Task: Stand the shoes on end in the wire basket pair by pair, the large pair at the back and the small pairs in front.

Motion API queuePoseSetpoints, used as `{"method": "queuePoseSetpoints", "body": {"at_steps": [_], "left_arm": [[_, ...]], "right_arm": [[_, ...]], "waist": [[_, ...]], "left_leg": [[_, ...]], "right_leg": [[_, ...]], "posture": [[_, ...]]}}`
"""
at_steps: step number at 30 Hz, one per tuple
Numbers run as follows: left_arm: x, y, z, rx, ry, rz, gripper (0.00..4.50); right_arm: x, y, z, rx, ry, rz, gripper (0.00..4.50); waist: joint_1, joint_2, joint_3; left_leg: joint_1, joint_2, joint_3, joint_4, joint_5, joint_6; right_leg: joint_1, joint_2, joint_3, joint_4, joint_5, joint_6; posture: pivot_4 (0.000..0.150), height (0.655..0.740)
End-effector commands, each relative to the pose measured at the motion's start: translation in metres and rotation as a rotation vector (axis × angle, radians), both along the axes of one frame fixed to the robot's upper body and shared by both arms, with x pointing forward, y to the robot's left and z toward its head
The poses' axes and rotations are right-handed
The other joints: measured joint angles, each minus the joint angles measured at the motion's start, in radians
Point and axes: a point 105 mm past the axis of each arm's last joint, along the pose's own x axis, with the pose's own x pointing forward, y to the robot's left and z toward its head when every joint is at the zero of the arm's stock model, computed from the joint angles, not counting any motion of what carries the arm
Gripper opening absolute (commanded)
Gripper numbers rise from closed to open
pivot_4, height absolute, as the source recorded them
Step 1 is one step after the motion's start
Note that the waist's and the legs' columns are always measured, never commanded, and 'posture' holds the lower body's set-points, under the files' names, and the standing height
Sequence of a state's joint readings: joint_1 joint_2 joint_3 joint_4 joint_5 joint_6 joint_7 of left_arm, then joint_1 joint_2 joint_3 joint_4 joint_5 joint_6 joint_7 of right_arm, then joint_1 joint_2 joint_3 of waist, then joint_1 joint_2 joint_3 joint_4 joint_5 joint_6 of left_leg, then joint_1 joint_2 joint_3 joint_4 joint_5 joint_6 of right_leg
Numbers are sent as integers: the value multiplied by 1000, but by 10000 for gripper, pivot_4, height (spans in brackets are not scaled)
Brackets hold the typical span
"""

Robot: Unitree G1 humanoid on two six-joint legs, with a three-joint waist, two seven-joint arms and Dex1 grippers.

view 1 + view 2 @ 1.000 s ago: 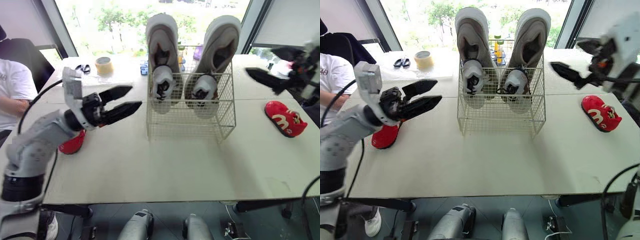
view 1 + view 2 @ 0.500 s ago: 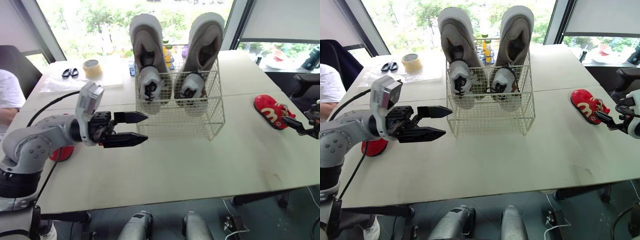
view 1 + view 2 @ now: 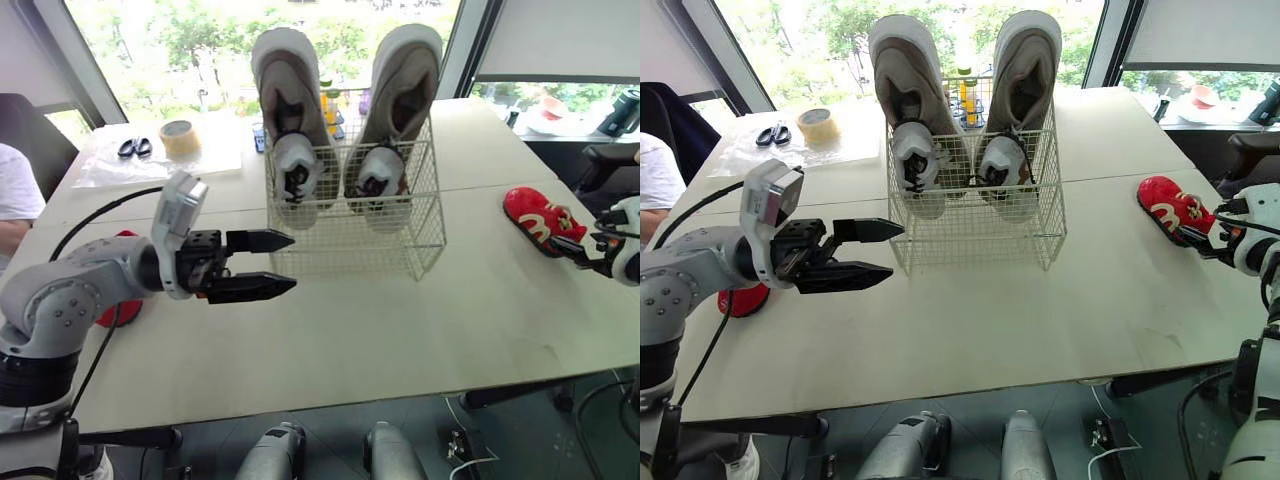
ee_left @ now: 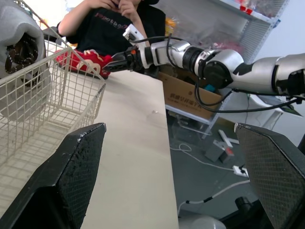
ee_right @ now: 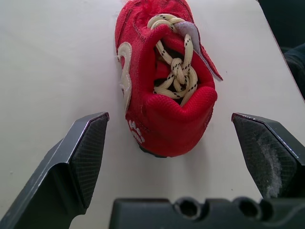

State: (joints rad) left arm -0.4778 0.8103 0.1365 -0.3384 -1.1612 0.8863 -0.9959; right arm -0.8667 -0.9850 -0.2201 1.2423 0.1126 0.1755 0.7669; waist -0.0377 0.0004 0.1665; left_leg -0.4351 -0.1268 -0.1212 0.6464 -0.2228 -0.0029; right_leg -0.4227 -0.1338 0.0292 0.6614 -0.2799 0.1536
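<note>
Table (image 3: 400, 320) back-left: tape roll (image 3: 180, 137), scissors (image 3: 131, 148); left gripper (image 3: 293, 262) spread, right gripper (image 5: 167, 117) spread facing red shoe (image 3: 535, 220)

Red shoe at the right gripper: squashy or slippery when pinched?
Probably squashy: the red shoe shows a soft fabric upper and an open collar. Likely light, being small next to the large pair. Resting sole-down on the table, it shouldn't roll; the loose laces may snag the right gripper's fingers.
</note>
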Motion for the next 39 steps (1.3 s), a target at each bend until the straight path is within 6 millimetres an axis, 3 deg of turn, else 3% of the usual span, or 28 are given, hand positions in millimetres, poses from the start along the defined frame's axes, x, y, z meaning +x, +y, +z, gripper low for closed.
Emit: {"method": "queuePoseSetpoints", "body": {"at_steps": [1,8,11,13,19,21,25,30,32,34,37,39], "left_arm": [[-6,-2,7,-3,-52,-1,44681],[-5,-7,7,-1,-67,15,44681],[-5,-8,8,1,-73,26,45000],[-3,-7,7,7,-80,43,45000],[2,-7,11,-11,-81,61,45000],[4,-7,13,-20,-78,66,45000],[11,-3,19,-49,-68,91,45000],[37,5,26,-57,-58,242,45000],[45,8,34,-83,-52,251,45000],[51,10,43,-114,-33,231,45000],[57,10,54,-148,-10,188,45000],[59,10,57,-155,0,173,45000]], "right_arm": [[8,3,14,-29,-40,1,45000],[18,12,9,-49,-29,6,45000],[20,14,7,-59,-25,11,37099],[22,16,8,-61,-32,13,25962],[21,14,12,-65,-48,17,389],[20,14,16,-68,-59,22,161],[24,16,51,-101,-176,56,161],[17,41,121,-187,-404,199,161],[0,65,156,-228,-516,266,161],[-24,101,193,-260,-639,362,161],[-60,152,224,-280,-769,547,161],[-72,167,230,-276,-800,598,161]], "waist": [[-2,0,0],[-1,0,0],[-3,0,0],[-5,0,0],[-2,0,0],[-2,0,0],[-4,0,0],[-3,3,2],[4,3,2],[5,3,2],[14,3,2],[19,3,1]], "left_leg": [[0,0,0,0,0,0],[0,0,0,0,0,0],[0,0,0,0,0,0],[0,0,0,0,0,0],[0,0,0,0,0,0],[0,0,0,0,0,0],[0,0,0,0,0,0],[0,0,1,0,0,0],[0,0,0,0,0,0],[0,0,0,0,0,0],[0,0,0,0,0,0],[0,0,0,1,0,0]], "right_leg": [[0,0,0,0,0,0],[0,0,0,0,0,0],[0,0,0,0,0,0],[0,0,0,0,0,0],[0,0,0,0,0,0],[0,0,0,0,0,0],[0,0,0,0,0,0],[-2,0,1,1,0,0],[-2,0,1,1,0,0],[-2,1,1,2,0,0],[-2,1,1,2,0,0],[-2,1,1,2,0,0]], "posture": [[1500,7400],[1500,7400],[1500,7400],[1500,7400],[1500,7400],[1500,7400],[1500,7400],[1500,7400],[1500,7400],[1500,7400],[1500,7400],[1500,7400]]}}
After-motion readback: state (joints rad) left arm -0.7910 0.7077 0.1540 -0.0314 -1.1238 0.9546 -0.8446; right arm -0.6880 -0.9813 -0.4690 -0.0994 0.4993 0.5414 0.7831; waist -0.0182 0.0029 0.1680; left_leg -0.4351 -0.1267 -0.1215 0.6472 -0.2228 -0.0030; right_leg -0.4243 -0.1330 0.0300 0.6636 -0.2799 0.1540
